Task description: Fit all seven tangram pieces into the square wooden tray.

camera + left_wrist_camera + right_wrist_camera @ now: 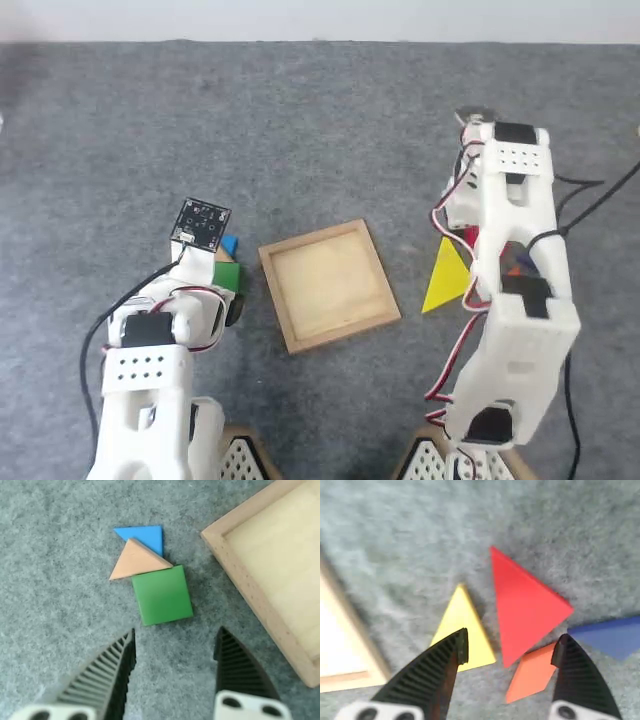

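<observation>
The square wooden tray (pixel 285 297) lies mid-table with nothing in it; its corner shows in the left wrist view (pixel 235 575). My left gripper (pixel 175 645) hangs open just above a green square (pixel 162 595), which touches a tan triangle (pixel 137 560) with a blue triangle (pixel 145 536) beyond it. In the high view the green square (pixel 227 275) peeks out beside the left arm. My right gripper (pixel 512 647) is open over a red triangle (pixel 525 605), a yellow triangle (pixel 462 630), an orange piece (pixel 532 672) and a dark blue piece (pixel 610 637). The yellow triangle (pixel 446 276) lies right of the tray.
Grey felt covers the table. The right arm (pixel 515 290) stands over the pieces right of the tray. Open felt stretches across the far half of the table.
</observation>
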You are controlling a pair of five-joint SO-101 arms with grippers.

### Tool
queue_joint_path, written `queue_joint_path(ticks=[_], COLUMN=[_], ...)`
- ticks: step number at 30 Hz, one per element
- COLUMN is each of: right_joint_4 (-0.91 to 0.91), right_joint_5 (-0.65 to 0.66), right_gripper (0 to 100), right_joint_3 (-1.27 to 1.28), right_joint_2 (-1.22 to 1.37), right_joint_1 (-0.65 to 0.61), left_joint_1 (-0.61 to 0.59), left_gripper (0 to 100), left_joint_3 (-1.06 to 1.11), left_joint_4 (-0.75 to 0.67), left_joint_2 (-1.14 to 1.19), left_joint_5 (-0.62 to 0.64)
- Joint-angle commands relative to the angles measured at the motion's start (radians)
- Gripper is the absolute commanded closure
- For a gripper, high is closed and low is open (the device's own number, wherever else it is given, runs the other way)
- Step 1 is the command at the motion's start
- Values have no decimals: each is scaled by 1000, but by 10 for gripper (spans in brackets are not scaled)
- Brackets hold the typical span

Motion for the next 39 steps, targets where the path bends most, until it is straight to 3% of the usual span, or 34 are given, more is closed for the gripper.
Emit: queue_joint_path(ticks=[1, 7, 10, 14, 26, 33, 39], right_joint_4=[24, 12, -28, -94, -159, -122, -130], right_joint_5=[-17, 110, 158, 166, 160, 132, 95], right_gripper=[728, 722, 671, 619, 620, 776, 826], right_joint_3=[-17, -18, -17, -17, -21, -17, -17], right_joint_2=[-114, -48, 42, 151, 255, 257, 257], right_joint_1=[-30, 22, 54, 70, 62, 62, 61], left_joint_1=[-9, -9, -9, -9, -9, -9, -9], left_gripper=[750, 750, 750, 750, 750, 750, 750], left_joint_3=[-7, -7, -7, -7, -7, -7, -7], left_joint_4=[-20, -20, -20, -20, -20, -20, -20], left_joint_2=[-20, -20, -20, -20, -20, -20, -20], left_joint_5=[18, 20, 20, 20, 18, 20, 20])
